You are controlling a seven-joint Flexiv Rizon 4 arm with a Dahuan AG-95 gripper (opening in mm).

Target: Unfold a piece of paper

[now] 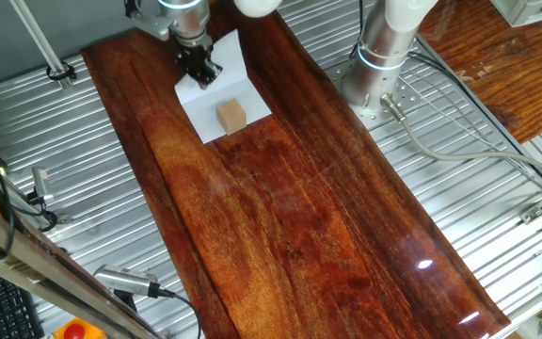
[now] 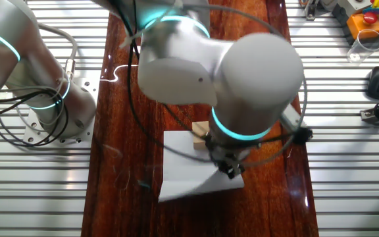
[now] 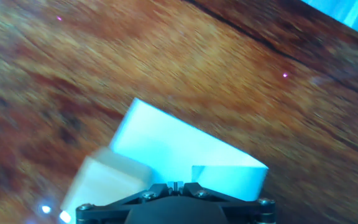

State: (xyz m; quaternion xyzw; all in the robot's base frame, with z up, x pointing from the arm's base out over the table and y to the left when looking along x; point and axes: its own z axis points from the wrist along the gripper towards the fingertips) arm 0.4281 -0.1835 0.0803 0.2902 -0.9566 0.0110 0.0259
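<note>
The piece of paper (image 1: 236, 87) is a white sheet lying on the dark wooden board (image 1: 280, 217) at its far end. A small tan wooden cube (image 1: 231, 116) stands on the sheet's near part. My gripper (image 1: 200, 68) is raised above the sheet's far part, its jaws pressed together on a paper edge. In the other fixed view the gripper (image 2: 229, 168) holds a flap of the paper (image 2: 186, 168) raised off the board, with the cube (image 2: 201, 130) just behind. In the hand view the fingertips (image 3: 174, 185) meet over the paper (image 3: 179, 143), and the cube (image 3: 107, 180) is at the left.
The arm's base (image 1: 374, 66) stands on the ribbed metal table (image 1: 440, 160) to the right of the board. Cables (image 1: 469, 141) run along that side. A grey camera is mounted at the near left.
</note>
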